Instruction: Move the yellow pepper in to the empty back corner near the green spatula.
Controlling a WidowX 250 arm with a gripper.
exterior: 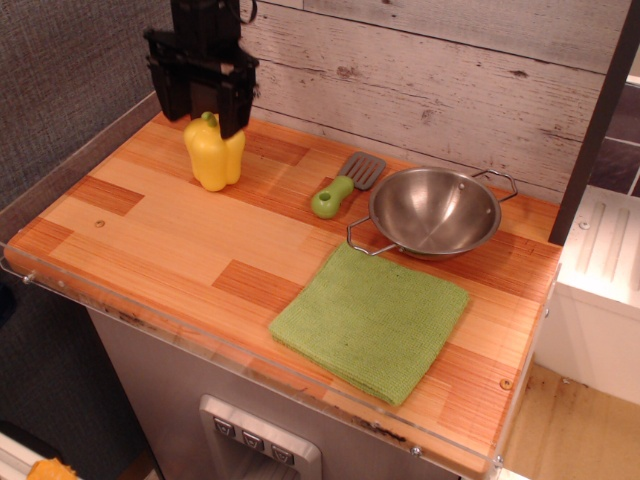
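The yellow pepper point(214, 153) stands upright on the wood tabletop in the back left area, near the back corner point(170, 112) where the grey wall meets the plank wall. My black gripper point(204, 108) hangs just above the pepper's stem with its jaws spread wide, holding nothing. The green spatula point(343, 186) lies to the right of the pepper, its lime handle toward the front and its grey blade toward the wall.
A steel pan point(434, 212) sits right of the spatula. A green woven cloth point(370, 320) lies in front of it. A white cabinet point(600, 290) stands off the table's right end, behind a dark post point(596, 120).
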